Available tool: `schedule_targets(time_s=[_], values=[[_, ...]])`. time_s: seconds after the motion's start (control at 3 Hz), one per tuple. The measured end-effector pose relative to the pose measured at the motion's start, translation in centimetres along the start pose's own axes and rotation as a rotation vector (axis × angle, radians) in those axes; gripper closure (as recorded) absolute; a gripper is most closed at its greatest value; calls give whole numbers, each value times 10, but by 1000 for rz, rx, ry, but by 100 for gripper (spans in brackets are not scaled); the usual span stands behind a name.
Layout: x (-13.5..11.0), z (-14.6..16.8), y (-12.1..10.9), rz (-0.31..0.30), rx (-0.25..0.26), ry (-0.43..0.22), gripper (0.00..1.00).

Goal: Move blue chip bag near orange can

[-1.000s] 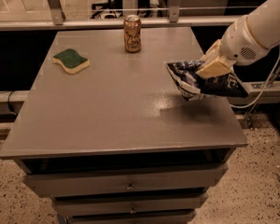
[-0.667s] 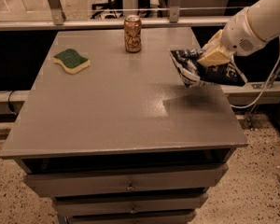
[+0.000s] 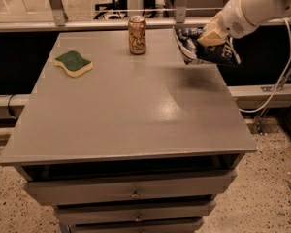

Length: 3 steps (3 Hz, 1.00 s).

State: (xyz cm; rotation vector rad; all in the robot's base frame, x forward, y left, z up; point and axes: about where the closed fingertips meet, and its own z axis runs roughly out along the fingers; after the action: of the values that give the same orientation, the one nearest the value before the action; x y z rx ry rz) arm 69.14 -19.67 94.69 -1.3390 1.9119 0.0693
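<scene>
The orange can (image 3: pixel 137 35) stands upright near the far edge of the grey table (image 3: pixel 131 110), a little right of its middle. My gripper (image 3: pixel 208 35) is at the far right, shut on the blue chip bag (image 3: pixel 194 46), which hangs crumpled in the air just above the table's far right part. The bag is to the right of the can, with a gap of about a can's width between them. The white arm (image 3: pixel 259 6) comes in from the upper right.
A green-and-yellow sponge (image 3: pixel 73 63) lies at the far left of the table. Drawers (image 3: pixel 131 191) are under the tabletop. A metal rail (image 3: pixel 111 25) runs behind the table. A white cable (image 3: pixel 276 81) hangs at the right.
My gripper has carried the blue chip bag up and away from the table's right middle toward the far edge, closer to the orange can. The can and sponge have not moved.
</scene>
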Motion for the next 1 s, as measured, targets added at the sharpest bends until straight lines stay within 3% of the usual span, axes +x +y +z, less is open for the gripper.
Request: schedule_targets(time_s=[0.67,1.0], values=[[-20,50,-55,77,128,-13,100],[-28,71,-71,123,173,1,100]])
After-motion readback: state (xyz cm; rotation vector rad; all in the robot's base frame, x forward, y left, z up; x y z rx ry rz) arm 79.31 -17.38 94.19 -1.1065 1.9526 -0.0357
